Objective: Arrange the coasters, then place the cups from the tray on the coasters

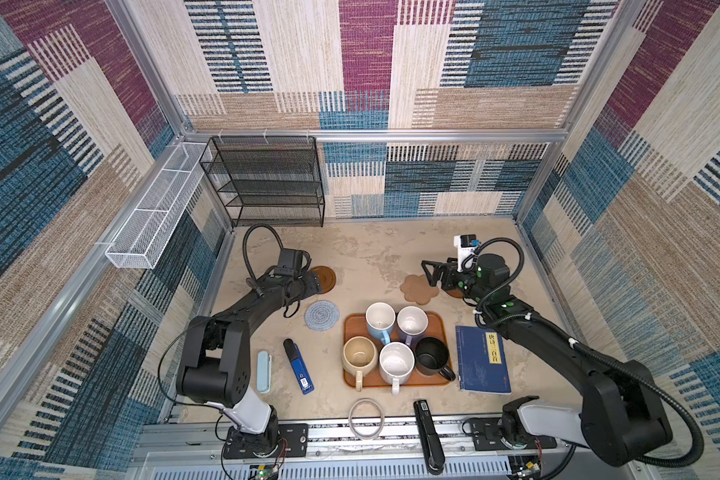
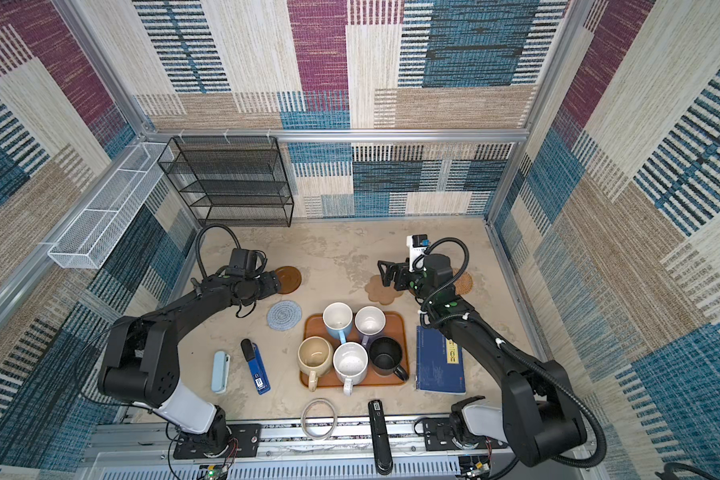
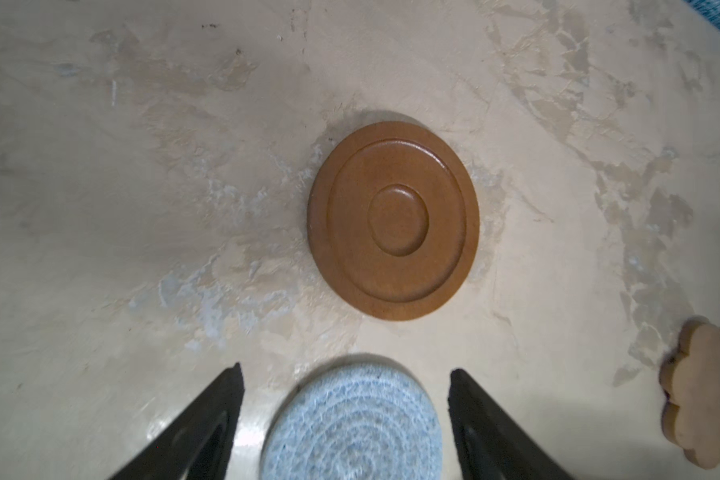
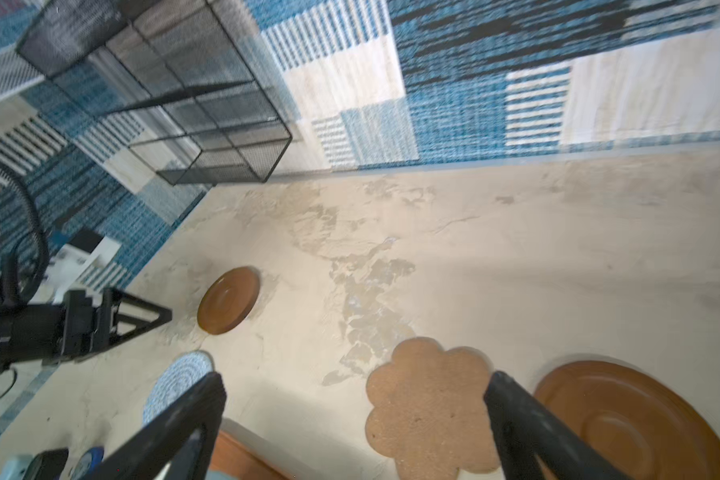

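Five cups stand on the tray: light blue, lavender, beige, speckled white and black. My left gripper hovers open, with the blue-grey woven coaster on the table between its fingers and a brown wooden disc beyond. My right gripper is open above the tan flower coaster. A second brown disc lies beside that. The rattan round shows behind the right wrist.
A dark blue book lies right of the tray. A blue stapler and pale blue case lie to its left. A clear ring and black bar sit at the front edge. A black mesh rack stands at the back.
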`<state>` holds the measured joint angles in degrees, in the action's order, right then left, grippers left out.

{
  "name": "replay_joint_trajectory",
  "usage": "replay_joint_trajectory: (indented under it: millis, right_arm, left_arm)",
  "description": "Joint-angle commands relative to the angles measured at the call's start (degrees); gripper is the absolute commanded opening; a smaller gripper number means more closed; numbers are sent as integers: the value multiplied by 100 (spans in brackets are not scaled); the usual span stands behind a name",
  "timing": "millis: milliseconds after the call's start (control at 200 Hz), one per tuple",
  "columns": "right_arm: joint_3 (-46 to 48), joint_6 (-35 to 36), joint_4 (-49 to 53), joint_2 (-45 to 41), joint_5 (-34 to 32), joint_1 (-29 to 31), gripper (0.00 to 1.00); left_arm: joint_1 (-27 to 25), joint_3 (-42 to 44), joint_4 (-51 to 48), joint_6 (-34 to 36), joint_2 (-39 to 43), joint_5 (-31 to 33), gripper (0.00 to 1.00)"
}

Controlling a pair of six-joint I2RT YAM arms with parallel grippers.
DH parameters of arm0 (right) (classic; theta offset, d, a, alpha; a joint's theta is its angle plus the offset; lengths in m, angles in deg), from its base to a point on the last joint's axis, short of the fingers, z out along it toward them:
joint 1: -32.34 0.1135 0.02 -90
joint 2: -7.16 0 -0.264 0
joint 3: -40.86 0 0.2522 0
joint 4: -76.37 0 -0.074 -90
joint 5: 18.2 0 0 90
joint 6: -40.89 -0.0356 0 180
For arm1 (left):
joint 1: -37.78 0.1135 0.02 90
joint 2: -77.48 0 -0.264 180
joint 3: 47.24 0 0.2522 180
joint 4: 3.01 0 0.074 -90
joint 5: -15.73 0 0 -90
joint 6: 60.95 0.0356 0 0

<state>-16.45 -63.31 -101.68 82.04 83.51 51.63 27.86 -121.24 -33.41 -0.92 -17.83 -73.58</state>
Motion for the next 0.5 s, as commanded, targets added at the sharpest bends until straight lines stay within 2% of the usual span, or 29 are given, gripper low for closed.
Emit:
replay_joint_trajectory:
  millis: [0,90,175,456,496]
  right_arm:
    - [-270,420,257,297,-75,306,99]
    - [-475,632,304,551,342,552,98]
    - [-669,852,407,820,432,839,96]
    - [-1258,1015,600,1641,291,1355,95]
    - [-1292,1008,592,1685,250,1382,95]
  left_arm:
    - [-19,-323,-198,80,-373,282,76]
    - [-22,-514,-276,62,-669,307,72]
    - [-44,-608,-280,36,-880,368,69]
    - [-99,-1093,-521,97,-1351,577,64]
    - [-99,-1169,-558,105,-1433,600,60]
